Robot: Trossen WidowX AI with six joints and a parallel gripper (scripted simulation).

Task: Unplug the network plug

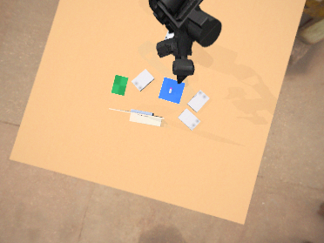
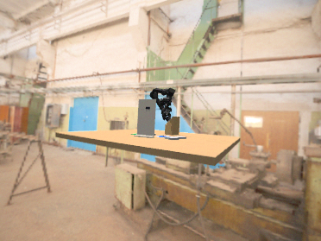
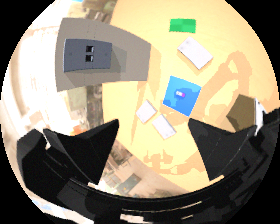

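Note:
The plug (image 1: 170,90) (image 3: 180,94), small and pale with a pink-purple part, lies inside the blue square (image 1: 165,97) (image 3: 192,106) on the table. Its tab is too small to make out. The grey upright panel (image 2: 146,122) (image 3: 135,60) carries a dark socket block (image 3: 75,52) with two openings, and no plug shows in them. My gripper (image 3: 154,122) is wide open and empty. In the wrist view its fingers are well apart from the plug, and it hangs above the table. In the top view the fingers are mostly hidden by the arm.
A green patch (image 1: 119,84) (image 3: 182,25) lies left of the blue square. White plates (image 1: 143,80) (image 1: 199,101) (image 1: 189,119) lie around the square. A brown block (image 2: 173,126) (image 3: 242,112) stands on the table below the arm.

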